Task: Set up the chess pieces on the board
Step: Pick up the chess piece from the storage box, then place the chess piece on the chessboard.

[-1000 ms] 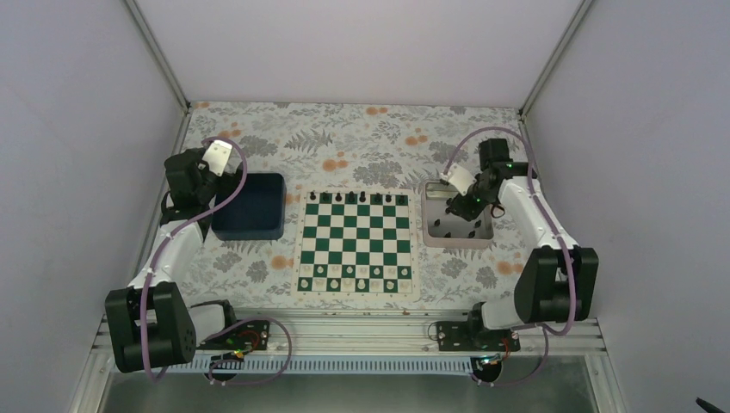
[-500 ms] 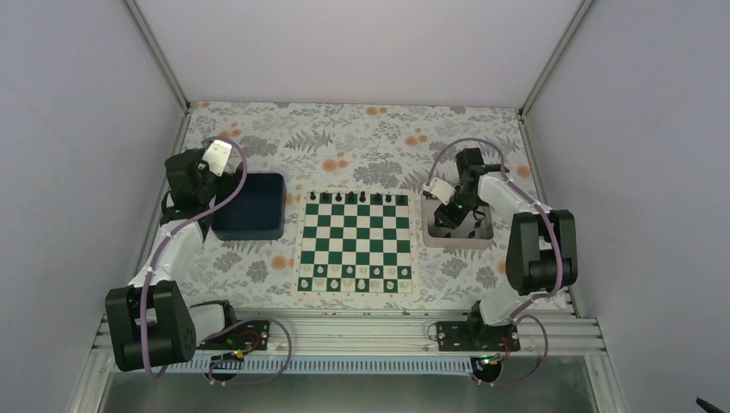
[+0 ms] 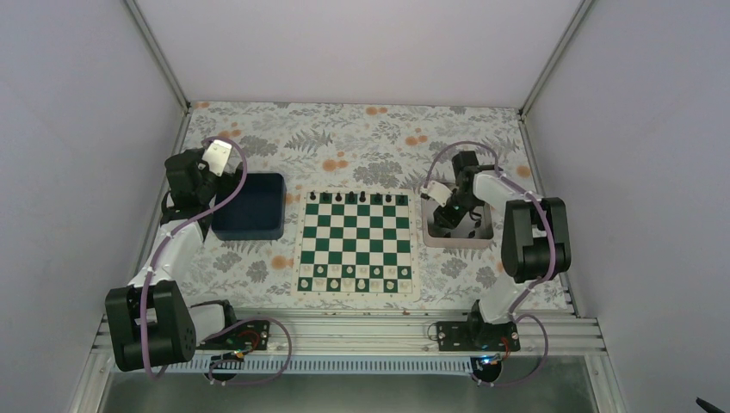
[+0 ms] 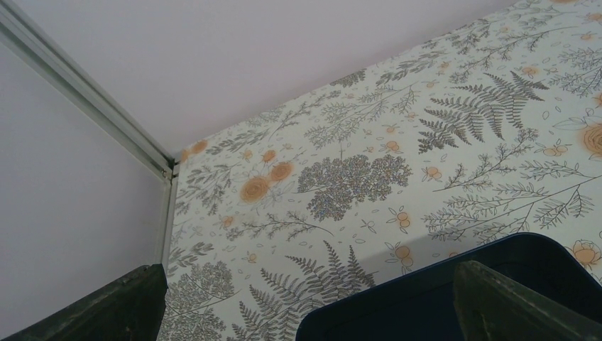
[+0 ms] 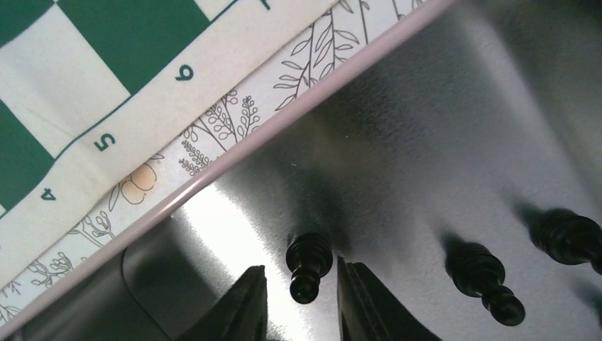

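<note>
Inside metal tray (image 5: pixel 440 128): right gripper (image 5: pixel 302 268) astride black pawn (image 5: pixel 309 254), jaws ajar, not yet touching; left gripper (image 4: pixel 310 284) spread wide, empty.

Right gripper (image 5: pixel 298 302) is down inside the silver tray (image 5: pixel 397 106), fingers flanking one black pawn (image 5: pixel 307 264) with only slivers of room either side. Two more black pieces (image 5: pixel 484 278) stand farther into the tray, clear floor between them. The tray's raised rim bars the way left to the board (image 3: pixel 355 241). There, the middle rows lie open; black chess pieces (image 3: pixel 355 199) line the far row, white pieces (image 3: pixel 355 277) the two near rows.
</note>
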Motion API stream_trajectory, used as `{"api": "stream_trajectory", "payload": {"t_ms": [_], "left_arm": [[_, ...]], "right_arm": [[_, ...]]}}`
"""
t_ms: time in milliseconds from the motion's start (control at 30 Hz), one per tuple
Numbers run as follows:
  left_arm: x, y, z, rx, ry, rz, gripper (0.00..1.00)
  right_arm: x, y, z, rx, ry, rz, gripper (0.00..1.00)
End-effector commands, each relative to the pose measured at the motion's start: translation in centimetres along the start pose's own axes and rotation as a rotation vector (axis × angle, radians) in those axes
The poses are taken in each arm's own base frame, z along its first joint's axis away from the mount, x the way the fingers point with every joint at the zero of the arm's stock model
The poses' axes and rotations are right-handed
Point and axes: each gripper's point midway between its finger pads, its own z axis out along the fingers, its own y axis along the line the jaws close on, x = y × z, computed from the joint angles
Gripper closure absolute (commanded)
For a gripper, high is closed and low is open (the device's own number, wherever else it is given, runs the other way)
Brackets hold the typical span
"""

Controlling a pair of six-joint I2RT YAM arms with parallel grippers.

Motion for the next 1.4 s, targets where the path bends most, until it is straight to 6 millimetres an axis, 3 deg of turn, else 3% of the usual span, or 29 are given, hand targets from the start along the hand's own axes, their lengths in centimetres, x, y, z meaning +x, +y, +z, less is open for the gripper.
{"api": "stream_trajectory", "payload": {"t_ms": [0, 100, 300, 400, 600, 767, 1000, 1367], "left_arm": [[-0.3, 0.4, 0.2, -0.005, -0.007, -0.007, 0.00], [-0.3, 0.4, 0.2, -0.006, -0.008, -0.006, 0.00], [-0.3, 0.4, 0.2, -0.006, -0.007, -0.006, 0.00], [-0.3, 0.4, 0.1, -0.005, -0.011, -0.006, 0.00], [-0.3, 0.3, 0.1, -0.003, -0.011, -0.006, 0.00], [-0.3, 0.3, 0.1, -0.002, -0.012, -0.004, 0.00], [-0.4, 0.3, 0.1, 0.001, -0.015, -0.006, 0.00], [-0.4, 0.3, 0.0, 0.000, -0.016, -0.005, 0.00]], "right_arm": [[-1.4, -0.5, -0.5, 0.021, -0.039, -0.017, 0.77], [-1.9, -0.5, -1.5, 0.032, -0.060, -0.023, 0.86], [-2.9, -0.8, -3.9, 0.056, -0.063, -0.038, 0.93], [-4.5, -0.5, -6.4, 0.097, -0.091, -0.075, 0.94], [-8.4, 1.9, -7.6, 0.100, -0.094, -0.175, 0.94], [-10.5, 3.5, -5.1, 0.052, -0.068, -0.222, 0.93], [-11.5, 3.4, -1.3, 0.017, -0.039, -0.238, 0.93], [-11.9, 2.4, 1.1, 0.021, -0.025, -0.237, 0.92]]}}
